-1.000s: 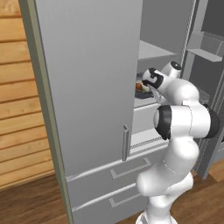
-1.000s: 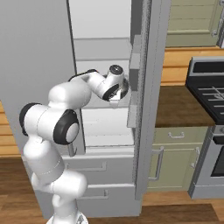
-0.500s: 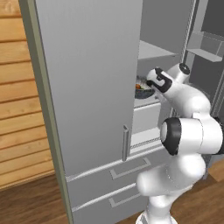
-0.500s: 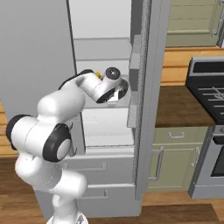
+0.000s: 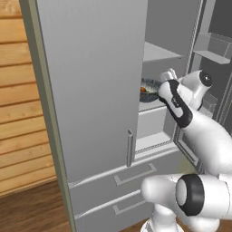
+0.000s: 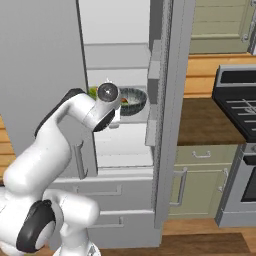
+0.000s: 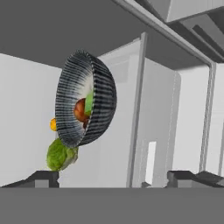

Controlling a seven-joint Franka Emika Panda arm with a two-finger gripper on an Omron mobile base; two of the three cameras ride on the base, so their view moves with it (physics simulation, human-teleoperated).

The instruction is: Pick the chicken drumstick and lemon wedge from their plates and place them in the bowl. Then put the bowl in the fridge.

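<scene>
On a shelf inside the fridge (image 5: 90, 90), the bowl (image 7: 85, 105) is set down with the chicken drumstick (image 7: 80, 110) and lemon wedge (image 7: 89, 103) inside it. The gripper (image 7: 111, 177) is spread wide and empty just beside it, presumably so the bowl is left there.

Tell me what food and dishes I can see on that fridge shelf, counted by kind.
Bowl: 1
Chicken drumstick in the bowl: 1
Lemon wedge in the bowl: 1
Leafy green vegetable beside the bowl: 1
Small orange item behind the bowl, too hidden to name: 1
Total: 5
</scene>
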